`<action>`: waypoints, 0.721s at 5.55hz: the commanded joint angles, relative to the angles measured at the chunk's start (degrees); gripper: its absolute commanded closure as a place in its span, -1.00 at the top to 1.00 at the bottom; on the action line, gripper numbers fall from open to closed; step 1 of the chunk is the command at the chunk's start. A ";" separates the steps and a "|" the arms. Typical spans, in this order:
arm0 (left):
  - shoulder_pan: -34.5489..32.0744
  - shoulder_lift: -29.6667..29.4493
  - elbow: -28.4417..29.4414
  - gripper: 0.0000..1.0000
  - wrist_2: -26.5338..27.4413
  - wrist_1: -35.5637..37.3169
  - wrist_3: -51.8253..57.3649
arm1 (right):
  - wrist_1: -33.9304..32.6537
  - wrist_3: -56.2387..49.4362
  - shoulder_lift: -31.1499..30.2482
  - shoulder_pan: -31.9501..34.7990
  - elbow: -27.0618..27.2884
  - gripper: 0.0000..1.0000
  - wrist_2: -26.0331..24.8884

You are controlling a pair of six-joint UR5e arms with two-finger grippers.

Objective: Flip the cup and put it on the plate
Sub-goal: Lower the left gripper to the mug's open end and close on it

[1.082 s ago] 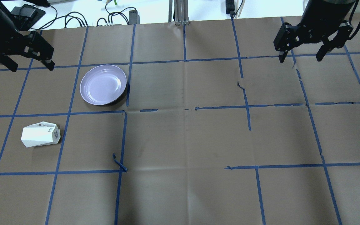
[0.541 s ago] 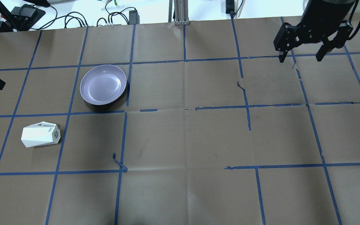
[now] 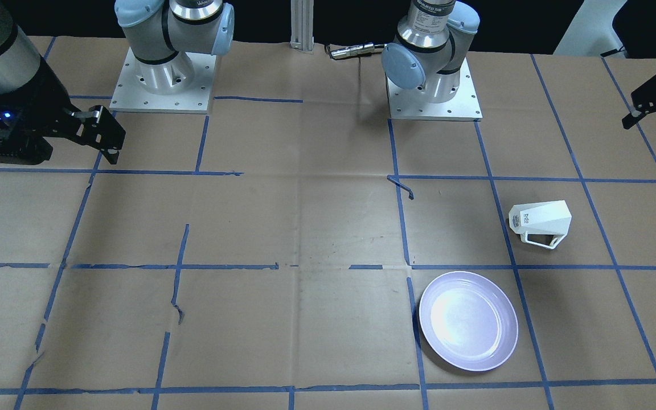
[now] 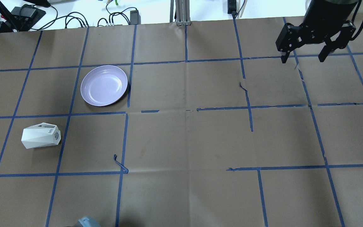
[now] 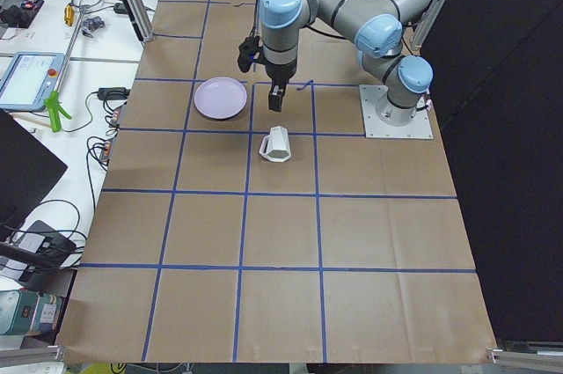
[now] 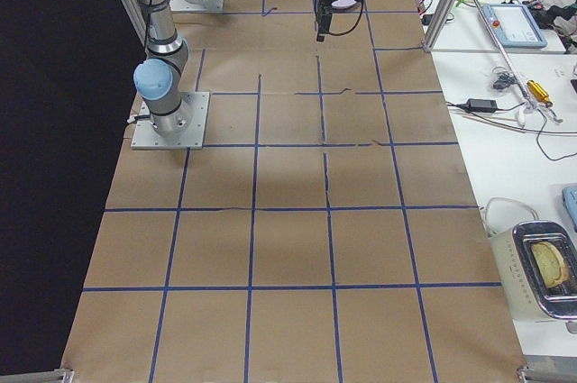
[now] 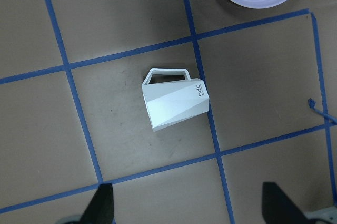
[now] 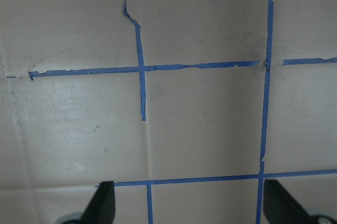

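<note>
The white faceted cup lies on its side on the brown paper, handle toward the plate; it also shows in the front view, the left side view and the left wrist view. The pale lavender plate sits empty beyond it and also shows in the front view. My left gripper is open and empty, high above the cup, and is out of the overhead view. My right gripper is open and empty at the far right.
Cables and power bricks lie beyond the table's far edge, beside an aluminium post. A loose curl of blue tape sticks up near the cup's square. The two arm bases stand at the robot's side.
My left gripper has swung from the far left corner out of the overhead view, and its shadow has left the plate. The cup, plate and right arm have not moved.
</note>
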 commanded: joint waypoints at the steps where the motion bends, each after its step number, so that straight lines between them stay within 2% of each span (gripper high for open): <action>1: 4.09 -7.49 1.02 0.96 -1.84 0.17 0.85 | 0.00 0.00 0.00 0.00 0.00 1.00 0.00; 4: 7.79 -18.04 -0.20 0.96 -11.92 -0.09 3.56 | 0.00 0.00 0.00 0.00 0.00 1.00 0.00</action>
